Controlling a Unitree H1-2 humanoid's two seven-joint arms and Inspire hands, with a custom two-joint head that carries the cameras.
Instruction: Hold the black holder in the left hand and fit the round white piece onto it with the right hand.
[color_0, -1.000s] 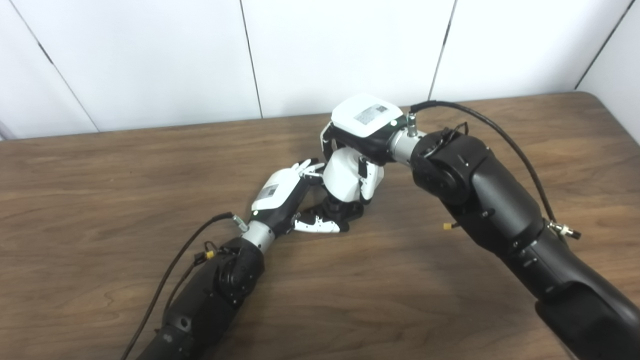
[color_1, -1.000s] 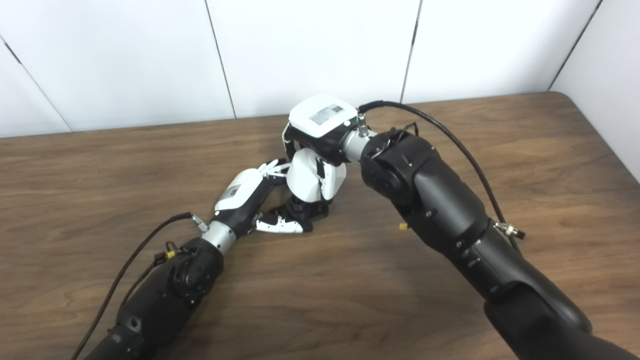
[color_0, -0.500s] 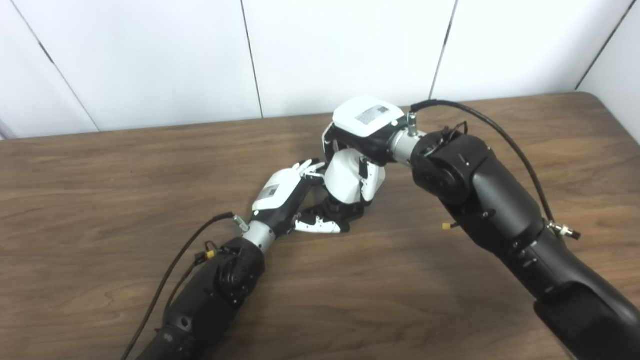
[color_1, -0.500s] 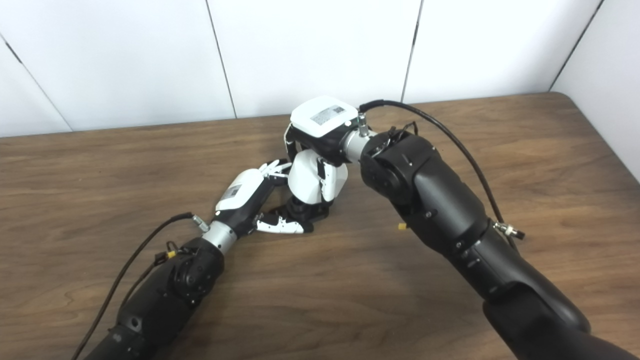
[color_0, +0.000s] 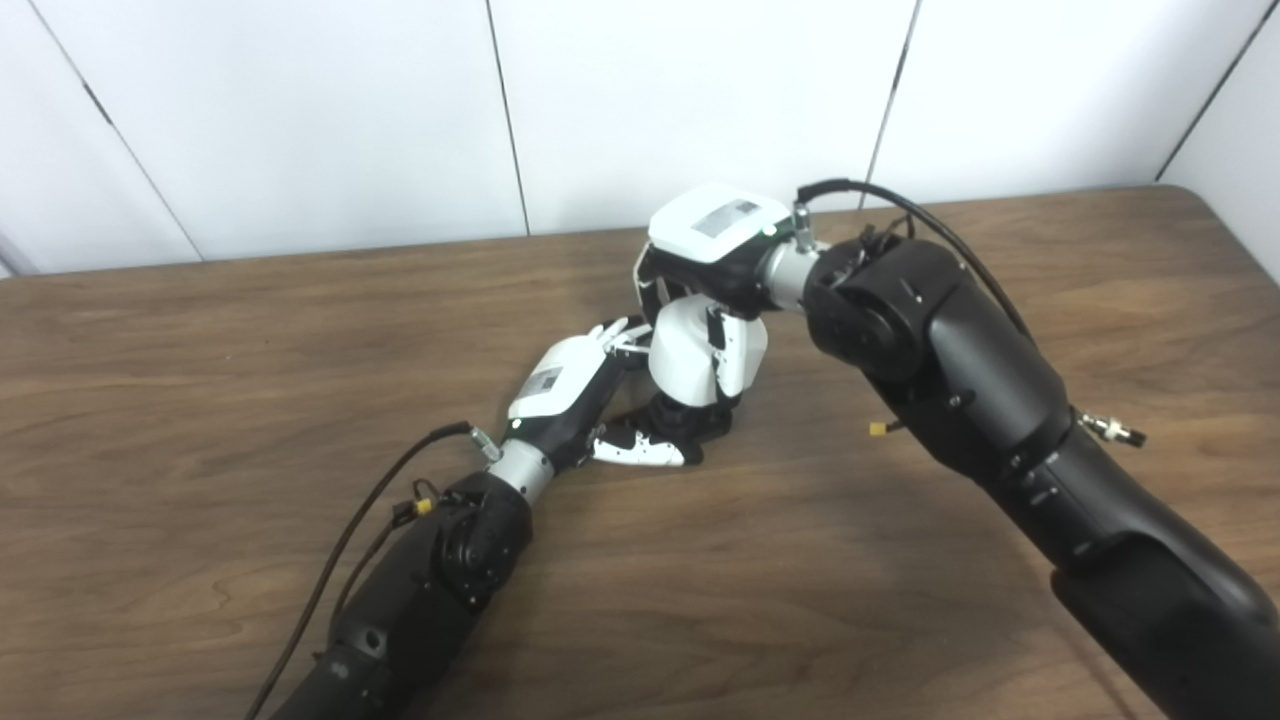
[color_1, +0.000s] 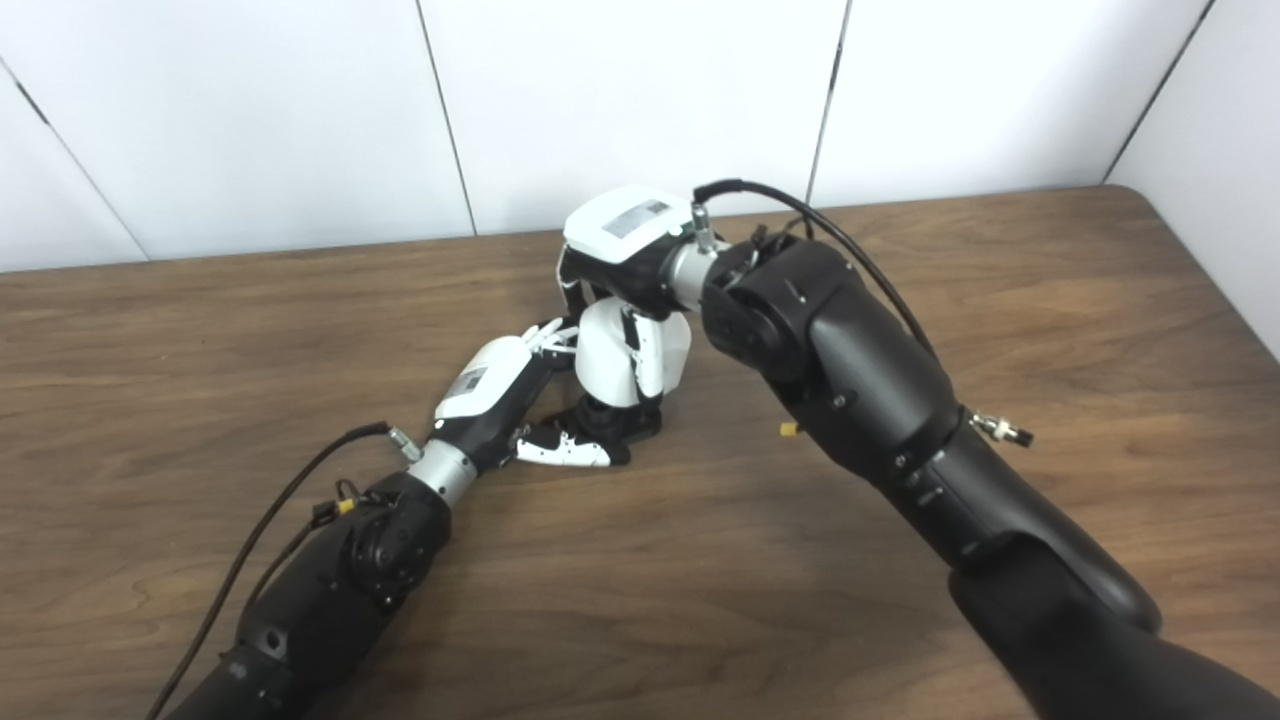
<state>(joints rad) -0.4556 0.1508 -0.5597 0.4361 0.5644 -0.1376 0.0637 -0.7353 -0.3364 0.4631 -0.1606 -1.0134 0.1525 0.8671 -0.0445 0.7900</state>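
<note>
Right robot hand (color_0: 712, 245) has shifted a little to the left and far side since half a second ago, forearm swinging with it; its fingers stay curled down over the round white piece (color_0: 690, 360), which it grips from above. White piece has moved only slightly, now standing more squarely over the black holder (color_0: 690, 420). Holder sits low on the worktop (color_0: 200, 400) near the middle, its base touching the wood. Left robot hand (color_0: 580, 390) has not moved: fingers reach behind and beside the holder, thumb lying along its near side, so it looks closed around it, though the contact is partly hidden by the white piece. Whether the white piece is seated or only resting on top of the holder cannot be told from either view. Judgement: the fitting step is under way, the right wrist adjusting its angle to line up the piece; pressing down remains to be done. Worktop is dark brown wood grain, matte, with nothing else on it that shows but the two arms and their cables. Behind it, white wall panels (color_0: 700, 100) with dark seams; the worktop's rounded corner shows far right.
</note>
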